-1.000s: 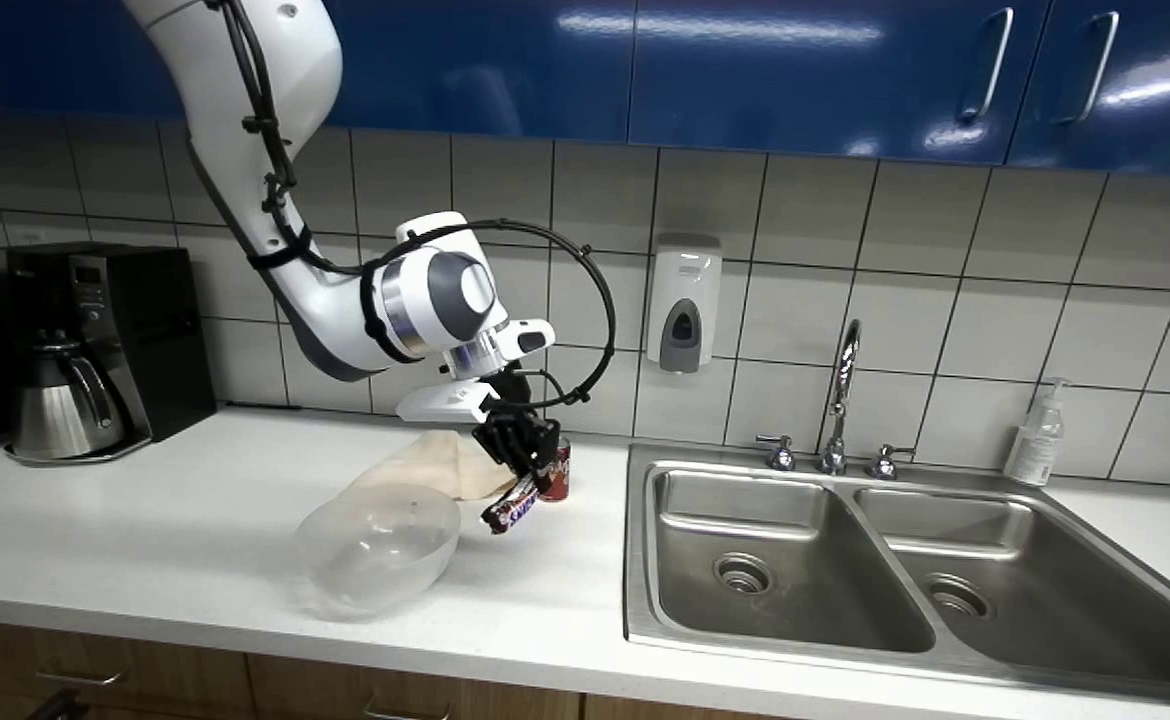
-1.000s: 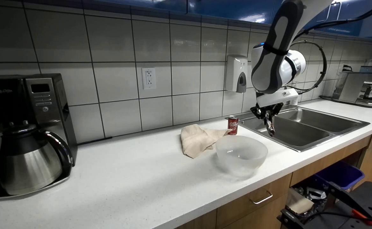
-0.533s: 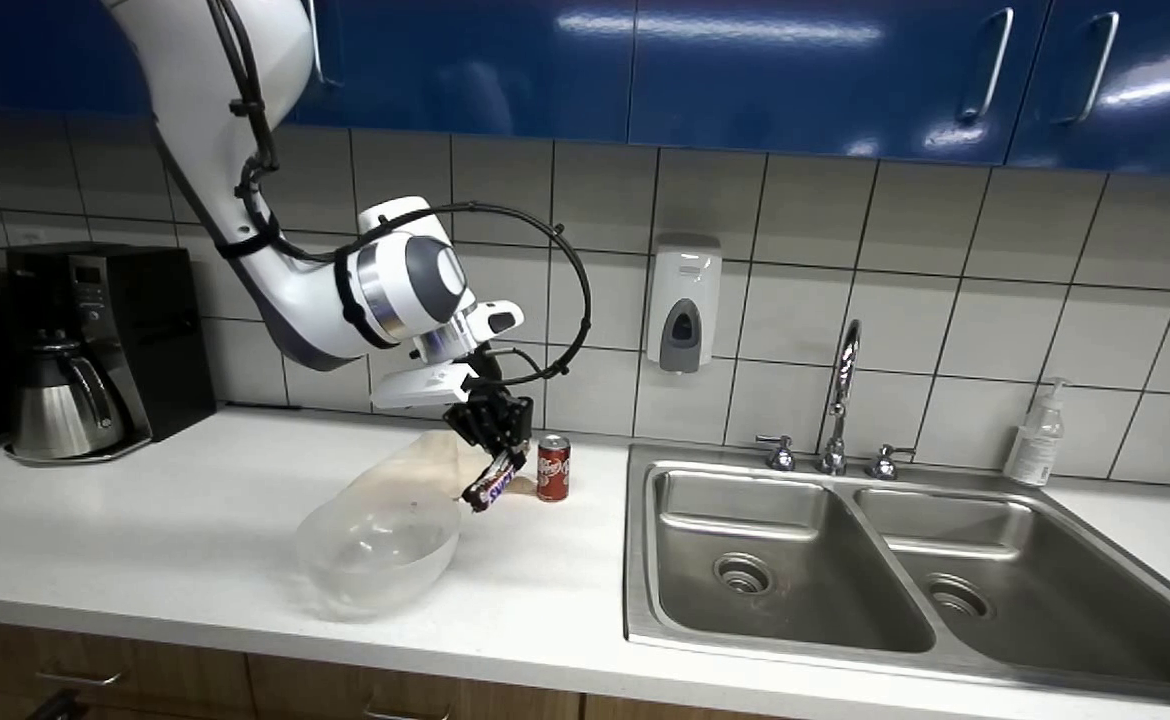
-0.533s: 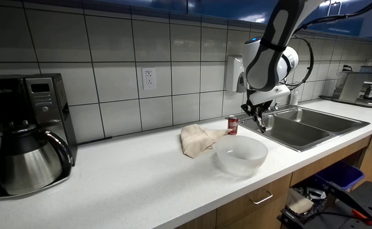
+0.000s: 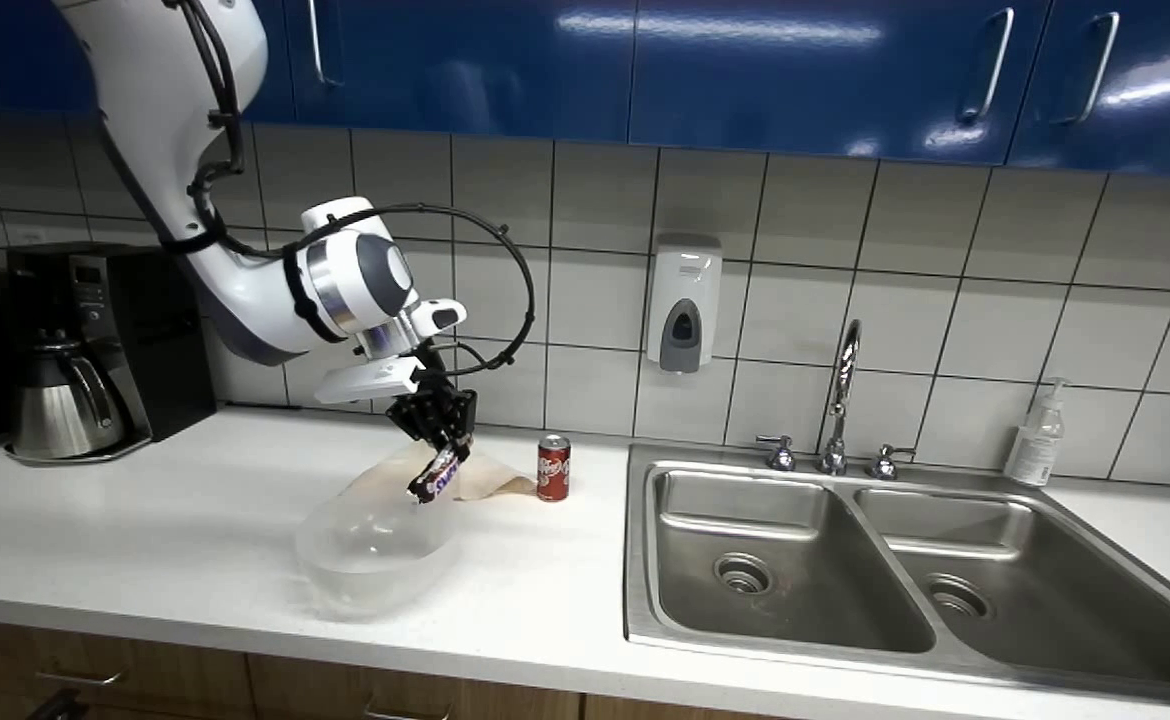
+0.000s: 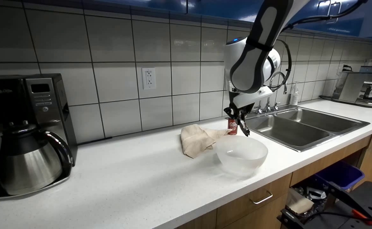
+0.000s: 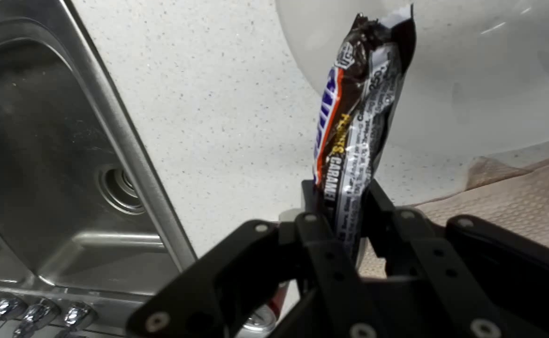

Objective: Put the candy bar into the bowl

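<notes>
A candy bar [image 5: 433, 478] in a brown wrapper hangs tilted from my gripper [image 5: 455, 447], its free end pointing down. It also shows in an exterior view [image 6: 244, 129] and in the wrist view [image 7: 361, 112]. In the wrist view my gripper [image 7: 342, 202] is shut on the bar's near end, a finger on each side. A translucent white bowl [image 5: 375, 575] stands upright on the counter; it shows too in an exterior view [image 6: 241, 162] and at upper right in the wrist view [image 7: 481, 98]. The bar's free end is above the bowl's rim, apart from it.
A tan cloth [image 6: 197, 141] lies behind the bowl. A red soda can [image 5: 553, 470] stands beside the cloth. A steel double sink [image 5: 640, 560] is set into the counter. A coffee maker [image 6: 43, 105] stands at the far end. Blue cabinets [image 5: 465, 70] hang above.
My gripper has carried the candy bar away from the sink and toward the bowl, past the soda can. The bar stays in its grip. The bowl, cloth and can have not moved.
</notes>
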{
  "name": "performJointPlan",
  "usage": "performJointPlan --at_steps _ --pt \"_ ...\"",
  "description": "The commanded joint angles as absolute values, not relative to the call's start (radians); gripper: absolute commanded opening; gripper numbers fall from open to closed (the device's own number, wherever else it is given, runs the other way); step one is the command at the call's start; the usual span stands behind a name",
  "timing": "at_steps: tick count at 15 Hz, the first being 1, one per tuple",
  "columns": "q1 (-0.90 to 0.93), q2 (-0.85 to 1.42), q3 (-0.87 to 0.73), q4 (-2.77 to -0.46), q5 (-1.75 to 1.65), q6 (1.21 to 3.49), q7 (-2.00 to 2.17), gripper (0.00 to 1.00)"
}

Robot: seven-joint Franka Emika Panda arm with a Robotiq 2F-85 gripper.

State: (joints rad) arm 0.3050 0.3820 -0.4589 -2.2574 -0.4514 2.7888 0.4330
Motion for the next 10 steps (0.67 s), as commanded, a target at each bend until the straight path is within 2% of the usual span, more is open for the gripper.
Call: performJointPlan --at_steps 1,10 --pt "0.329 0.375 -0.417 -2.225 -0.489 2.703 0.501 0.06" --pt "0.285 0.41 -0.315 -2.225 -0.444 2.67 0.512 0.06"
